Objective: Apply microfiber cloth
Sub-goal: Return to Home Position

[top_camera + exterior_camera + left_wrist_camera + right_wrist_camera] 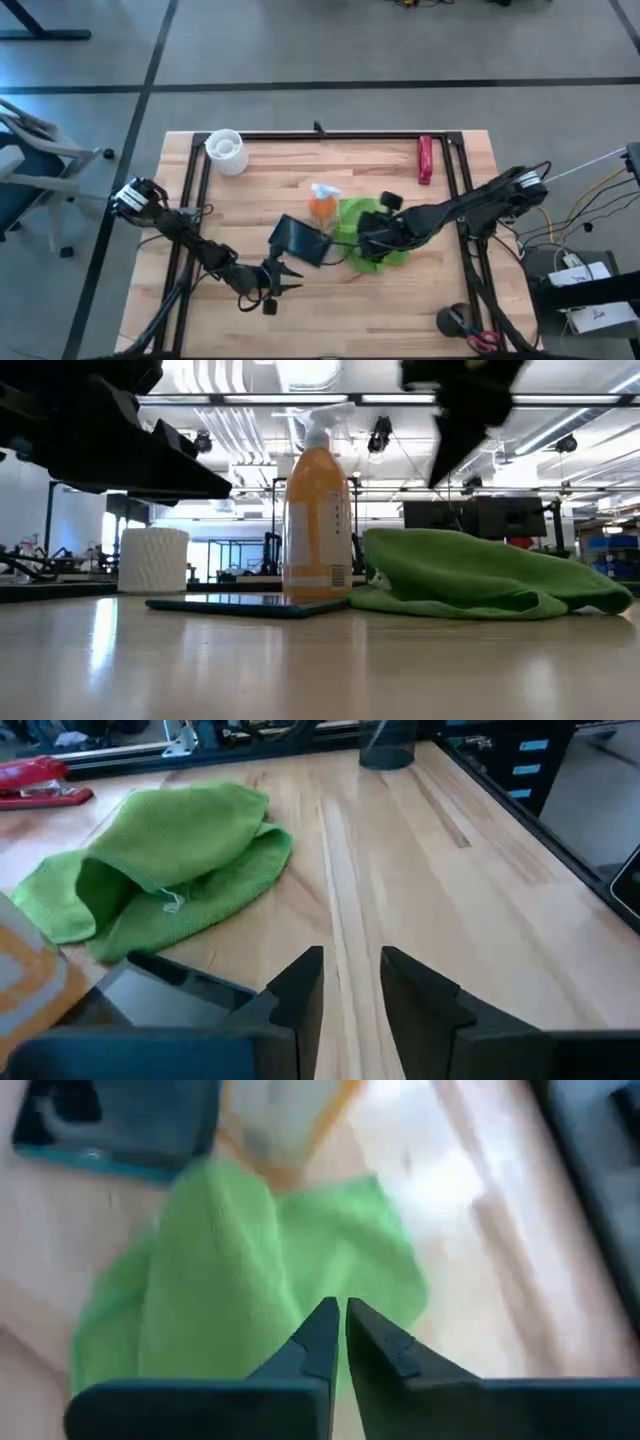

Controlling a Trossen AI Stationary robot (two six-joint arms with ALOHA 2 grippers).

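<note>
The lime-green microfiber cloth [372, 240] lies crumpled on the wooden table, just right of the black slab [299, 240]. In the low view the cloth [480, 575] forms a low heap. My right gripper [342, 1330] hovers over the cloth [250, 1280], fingers shut and pointing down, clear of it in the low view [465, 420]. Near the table's front, left of the slab, my left gripper [350, 975] stands open with nothing between its fingers; its view shows the cloth [170, 860] farther off.
An orange spray bottle [322, 203] stands upright at the slab's far right corner, close to the cloth. A white cup [226, 152] sits at the far left and a red stapler [425, 160] at the far right. Bare wood [400, 310] lies toward the near edge.
</note>
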